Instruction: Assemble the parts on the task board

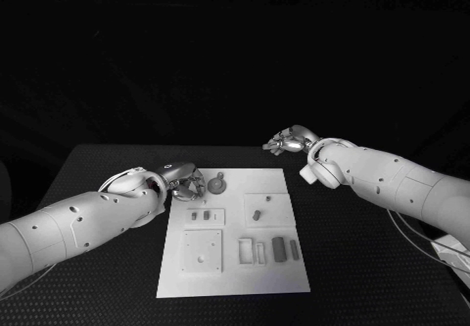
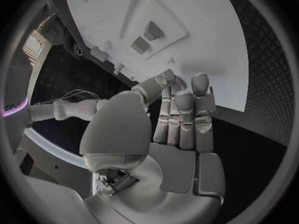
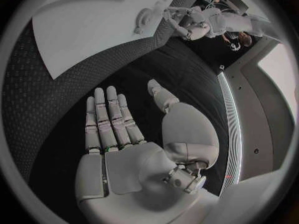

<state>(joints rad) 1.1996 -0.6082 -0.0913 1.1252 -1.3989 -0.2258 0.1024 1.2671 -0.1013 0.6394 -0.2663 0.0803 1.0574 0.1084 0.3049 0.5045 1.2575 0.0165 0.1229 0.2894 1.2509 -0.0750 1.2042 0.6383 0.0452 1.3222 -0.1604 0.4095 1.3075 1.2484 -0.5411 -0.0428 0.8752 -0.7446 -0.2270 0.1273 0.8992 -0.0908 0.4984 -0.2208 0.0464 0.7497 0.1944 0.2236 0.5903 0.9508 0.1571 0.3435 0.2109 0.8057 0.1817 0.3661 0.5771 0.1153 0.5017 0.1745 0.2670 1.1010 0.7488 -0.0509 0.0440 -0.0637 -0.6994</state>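
Left robot hand nearly closed, right hand free, board waiting on the desk

The left robot hand (image 1: 181, 182) hovers nearly closed at the far left edge of the white task board (image 1: 294, 272), probably lining up a part (image 1: 217, 183); the right robot hand (image 1: 290, 141) hangs released beyond the far right corner. Small grey parts lie in the board's recesses mid-desk (image 1: 98, 163).

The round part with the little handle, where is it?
In the head view the round part lies by the far edge of the board, left of centre, right beside the left hand; touching cannot be told.
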